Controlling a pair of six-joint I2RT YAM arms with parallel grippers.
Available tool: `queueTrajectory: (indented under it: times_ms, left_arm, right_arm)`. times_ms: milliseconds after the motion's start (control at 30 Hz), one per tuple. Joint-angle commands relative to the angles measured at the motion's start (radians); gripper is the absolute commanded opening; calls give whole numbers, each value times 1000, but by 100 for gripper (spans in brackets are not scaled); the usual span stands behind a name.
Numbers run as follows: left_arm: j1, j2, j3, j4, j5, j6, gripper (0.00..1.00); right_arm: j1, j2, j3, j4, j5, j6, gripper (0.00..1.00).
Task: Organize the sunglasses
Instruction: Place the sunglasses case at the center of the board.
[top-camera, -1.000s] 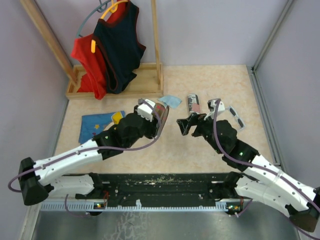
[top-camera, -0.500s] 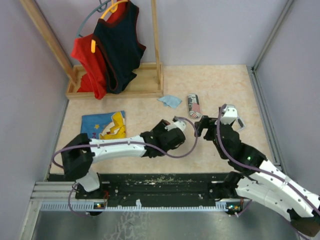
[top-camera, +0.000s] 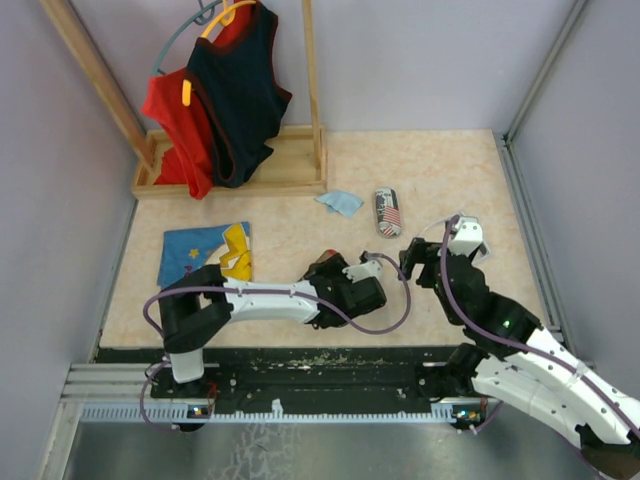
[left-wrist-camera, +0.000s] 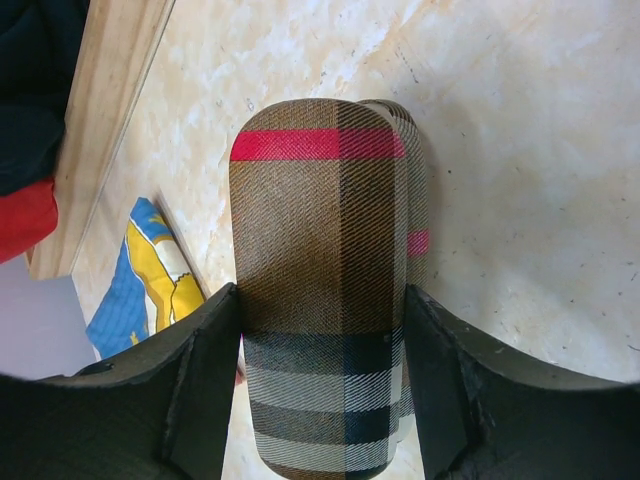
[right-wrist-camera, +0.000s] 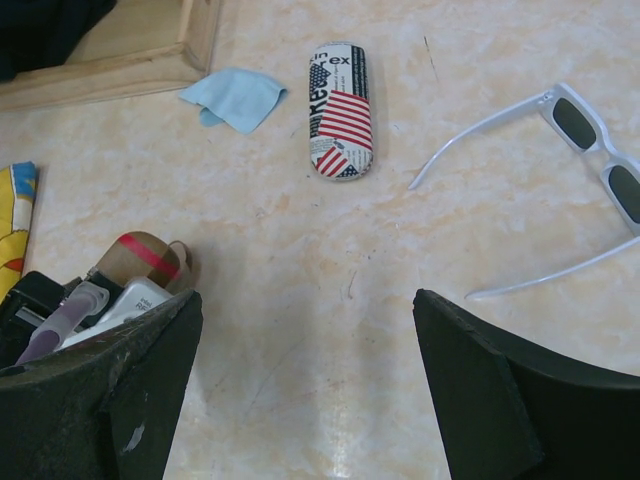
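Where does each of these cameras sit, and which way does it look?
Top external: fixed above and behind, looking down on the table; left arm and right arm show.
Left wrist: on its arm, looking along the left hand at the plaid case between its fingers.
Right wrist: on its arm, looking down past the open right hand at the flag-print case, blue cloth, white sunglasses.
Shared: the plaid case shows in all three views.

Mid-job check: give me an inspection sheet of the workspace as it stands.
Surface: beige marbled table, faint scuffs.
Job's things: white sunglasses, arms unfolded, lying free; no other pair seen.
Clutter: flag-print case, light-blue cloth, blue-yellow cloth.
Grippers: left gripper shut on plaid case; right gripper open, empty.
Cables: purple cables looped along both arms.
Surroundings: wooden rack with red and dark tops; grey walls.
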Motion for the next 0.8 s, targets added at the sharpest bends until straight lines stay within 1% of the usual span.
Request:
queueTrajectory:
  times_ms: [0,133,233,367,467,567,767]
  left_arm:
    - [-29,41,26,-16,-26,25,45]
    - [-43,49,25,-20,-18,2,52]
    - [-54,52,31,-27,-19,-9,61]
    - [-71,49,34,-33,-39,-33,69]
    - [-80,43,36,-33,-37,-45,73]
    - [-88,43,42,-35,-36,-48,80]
    - [-98,37,51,-49,-37,-65,86]
  right_arm:
    - [-1,-7,29,56,-12,3,86]
    - [-1,0,35,51,-15,3,86]
    - [-2,-2,38,46,-19,1,86]
    - [-2,6,51,43,-40,-19,86]
    - [-1,18,68,26,-45,-23,86]
    - [-1,6,68,29,-43,-22,86]
    - [-1,-36,64,23,-41,-27,86]
